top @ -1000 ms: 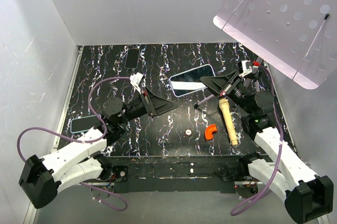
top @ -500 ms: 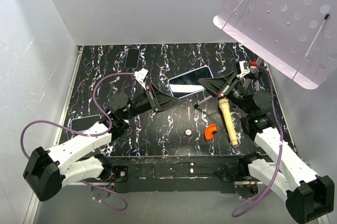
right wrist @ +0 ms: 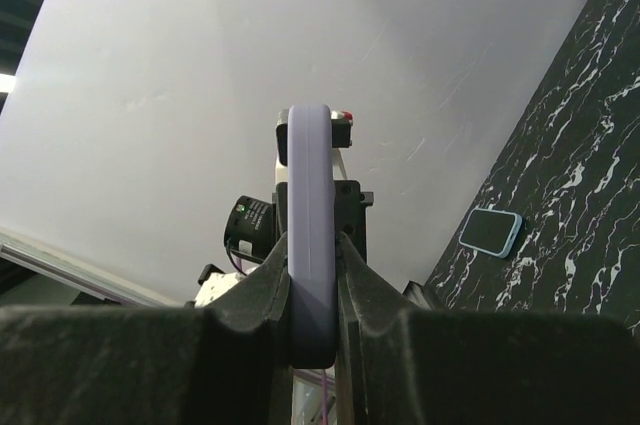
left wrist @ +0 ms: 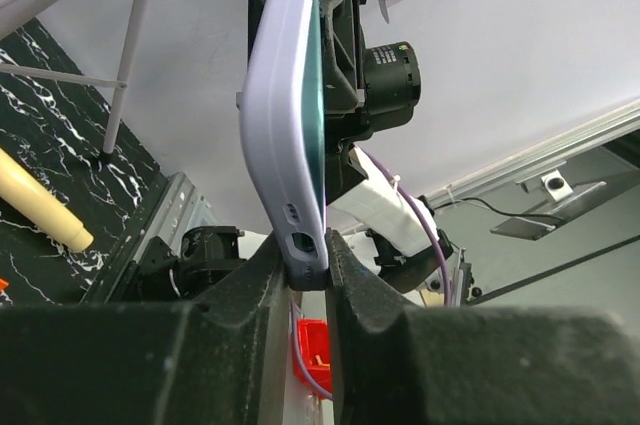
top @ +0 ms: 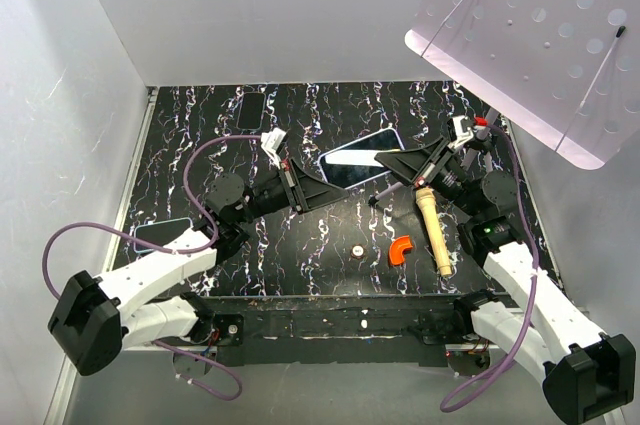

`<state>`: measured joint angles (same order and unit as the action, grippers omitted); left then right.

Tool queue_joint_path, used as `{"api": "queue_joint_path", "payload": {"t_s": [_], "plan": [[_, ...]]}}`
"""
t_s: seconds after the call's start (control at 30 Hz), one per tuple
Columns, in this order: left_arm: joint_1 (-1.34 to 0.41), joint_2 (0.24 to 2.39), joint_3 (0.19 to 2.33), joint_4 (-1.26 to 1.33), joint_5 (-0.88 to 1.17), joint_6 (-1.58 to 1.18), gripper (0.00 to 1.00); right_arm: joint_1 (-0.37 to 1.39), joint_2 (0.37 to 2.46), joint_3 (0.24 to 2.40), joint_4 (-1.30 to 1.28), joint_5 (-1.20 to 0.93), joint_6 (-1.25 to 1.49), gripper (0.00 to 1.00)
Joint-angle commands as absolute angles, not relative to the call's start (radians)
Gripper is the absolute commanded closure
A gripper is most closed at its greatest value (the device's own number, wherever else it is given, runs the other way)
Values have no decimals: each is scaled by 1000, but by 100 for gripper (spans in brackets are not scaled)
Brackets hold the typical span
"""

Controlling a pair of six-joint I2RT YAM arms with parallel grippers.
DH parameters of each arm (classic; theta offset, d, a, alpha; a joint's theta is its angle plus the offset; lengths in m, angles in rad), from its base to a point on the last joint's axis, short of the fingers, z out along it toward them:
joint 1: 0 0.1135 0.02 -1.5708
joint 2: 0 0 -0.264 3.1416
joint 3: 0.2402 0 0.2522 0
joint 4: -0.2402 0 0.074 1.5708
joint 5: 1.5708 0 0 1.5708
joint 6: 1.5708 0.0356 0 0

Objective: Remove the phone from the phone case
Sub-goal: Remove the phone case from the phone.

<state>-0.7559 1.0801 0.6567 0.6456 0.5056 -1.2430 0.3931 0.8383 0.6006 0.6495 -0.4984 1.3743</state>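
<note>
A phone in a lavender case (top: 358, 158) hangs above the marbled table, held at both ends. My left gripper (top: 326, 186) is shut on its left end. In the left wrist view the case (left wrist: 283, 95) stands edge-on, with the dark screen facing right, and the left gripper (left wrist: 308, 257) pinches its lower corner. My right gripper (top: 393, 158) is shut on the right end. In the right wrist view the case (right wrist: 309, 195) rises edge-on out of the right gripper (right wrist: 312, 270), both pads pressed against its sides.
A black phone (top: 250, 110) lies at the back left. A blue-cased phone (top: 160, 235) lies at the left. A wooden handle (top: 433, 230), an orange curved piece (top: 401, 249) and a small round piece (top: 357, 251) lie near the front. A perforated panel (top: 540, 35) overhangs the right.
My left gripper has moved right up to the phone's left end and closed on it. The right gripper has kept its grip, and the phone has shifted slightly.
</note>
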Motion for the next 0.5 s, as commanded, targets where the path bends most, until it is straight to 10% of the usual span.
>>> {"api": "queue_joint_path", "payload": {"t_s": [0.0,0.47], "plan": [[-750,1111,690,702,583,-1194,92,402,796,669,782,-534,1433,99],[-715,1203,782,713,891,-810,100,405,839,624,1121,-558,1887,99]]}}
